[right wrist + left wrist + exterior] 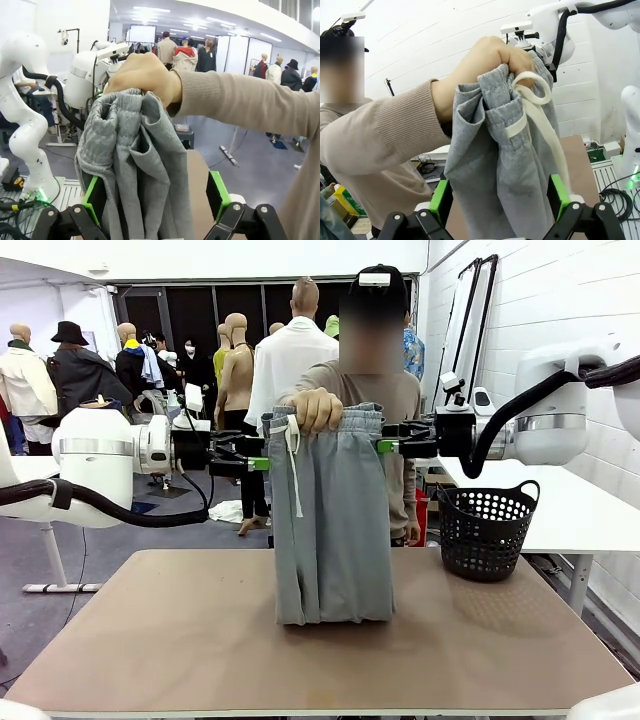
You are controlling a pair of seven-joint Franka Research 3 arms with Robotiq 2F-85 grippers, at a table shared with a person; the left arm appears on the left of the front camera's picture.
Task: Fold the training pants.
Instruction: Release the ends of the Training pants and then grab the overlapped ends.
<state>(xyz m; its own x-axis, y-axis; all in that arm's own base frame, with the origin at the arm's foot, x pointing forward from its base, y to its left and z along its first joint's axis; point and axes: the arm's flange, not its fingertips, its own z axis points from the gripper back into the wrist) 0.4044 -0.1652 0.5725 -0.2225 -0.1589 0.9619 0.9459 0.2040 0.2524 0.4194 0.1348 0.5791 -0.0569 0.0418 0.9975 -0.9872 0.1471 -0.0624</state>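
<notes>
Both sets of fingers are spread as wide as they go and grip nothing. The training pants (335,530) hang between them, bunched at the top in a person's hand (315,408), hems just resting on the tabletop (150,640). At the left fingers (440,200), the grey cloth drops straight through the gap between the two green pads, and the pale drawstring (535,115) trails down close to one pad. Same story at the right fingers (218,192): folds of jersey fill the space between the pads, with the hand clenched above the fingertips.

This looks like soft, light, floppy stuff. There's no stiffness to it, so it'll likely sag and slide wherever it isn't pinched. Best hold, I'd say, is the gathered waistband (352,422), thicker than the legs, one outer end per side, just outside the person's knuckles. Pinch a full bunch rather than a single layer, and keep off the drawstring, which could pull loose on its own.
</notes>
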